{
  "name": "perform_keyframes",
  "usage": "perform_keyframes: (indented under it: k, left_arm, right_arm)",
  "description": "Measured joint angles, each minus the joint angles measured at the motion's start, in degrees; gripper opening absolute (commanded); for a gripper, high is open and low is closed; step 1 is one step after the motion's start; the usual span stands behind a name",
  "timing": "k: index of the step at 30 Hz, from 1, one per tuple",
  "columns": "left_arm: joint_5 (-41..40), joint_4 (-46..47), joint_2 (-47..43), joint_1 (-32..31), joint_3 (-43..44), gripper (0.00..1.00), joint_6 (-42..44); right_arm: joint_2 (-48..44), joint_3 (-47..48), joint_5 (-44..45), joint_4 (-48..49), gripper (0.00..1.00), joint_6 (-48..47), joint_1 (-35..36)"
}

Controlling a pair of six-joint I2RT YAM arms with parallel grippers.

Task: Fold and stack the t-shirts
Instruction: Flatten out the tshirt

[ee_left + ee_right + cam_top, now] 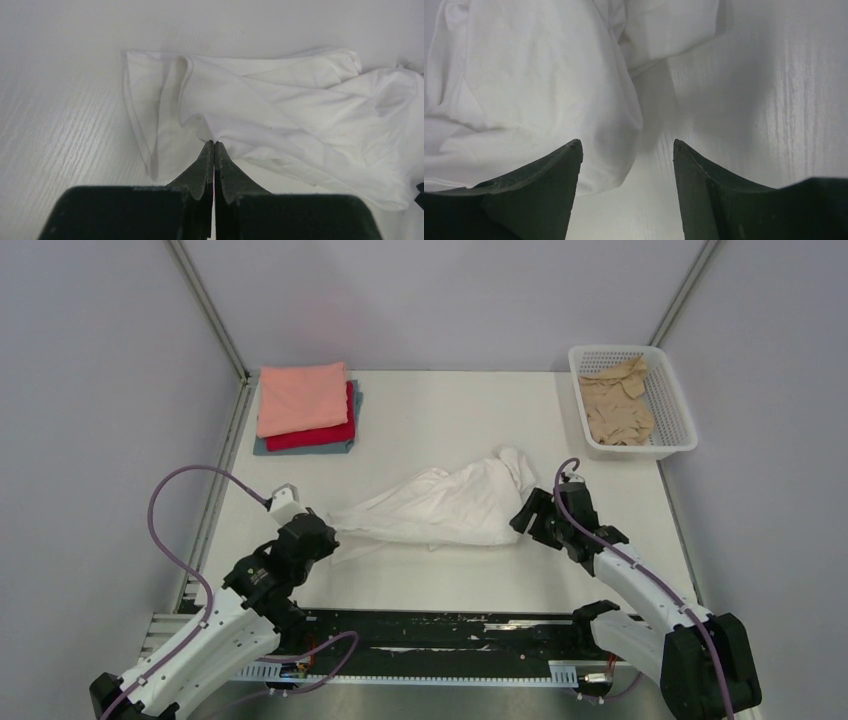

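Note:
The large white t-shirt lies crumpled and stretched across the middle of the table. My left gripper is at its left end; in the left wrist view the gripper is shut on a pinch of the shirt's cloth. My right gripper is at the shirt's right end. In the right wrist view it is open, low over the table, with the shirt's edge reaching between the fingers. A folded stack of salmon-pink, red and grey-blue shirts sits at the back left.
A white plastic lattice basket at the back right holds the crumpled tan-beige shirt. The white table is walled on the left, back and right. A black rail runs along the near edge between the arm bases.

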Motion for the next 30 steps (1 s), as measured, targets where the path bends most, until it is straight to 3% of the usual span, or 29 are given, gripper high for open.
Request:
perform_keyframes:
  k: [5, 9, 11, 15, 19, 30]
  left_arm:
    - [-0.02, -0.17, 0.04, 0.0, -0.02, 0.0, 0.26]
    - [-0.15, -0.17, 0.07, 0.0, -0.02, 0.0, 0.61]
    - [-0.48, -0.17, 0.17, 0.0, -0.02, 0.0, 0.66]
    - [-1.92, -0.02, 1.09, 0.0, 0.55, 0.0, 0.74]
    - [-3.98, 1.38, 1.81, 0.02, 4.83, 0.0, 2.6]
    - [-7.28, 14.01, 0.83, 0.07, 27.04, 0.0, 19.28]
  right_arm:
    - [1.7, -0.74, -1.73, 4.63, 0.48, 1.11, 0.0]
    - [5.16, -0.74, -2.08, 7.56, 0.12, 1.92, 0.0]
    - [6.56, -0.74, -2.1, 8.37, 0.01, 2.23, 0.0]
    - [6.86, 0.76, -2.12, 7.56, 0.0, 2.21, 0.0]
    - [5.31, 9.25, -1.68, 2.97, 0.0, 0.66, 0.02]
    - [-1.22, 36.94, -2.16, -5.92, 0.0, -7.82, 0.02]
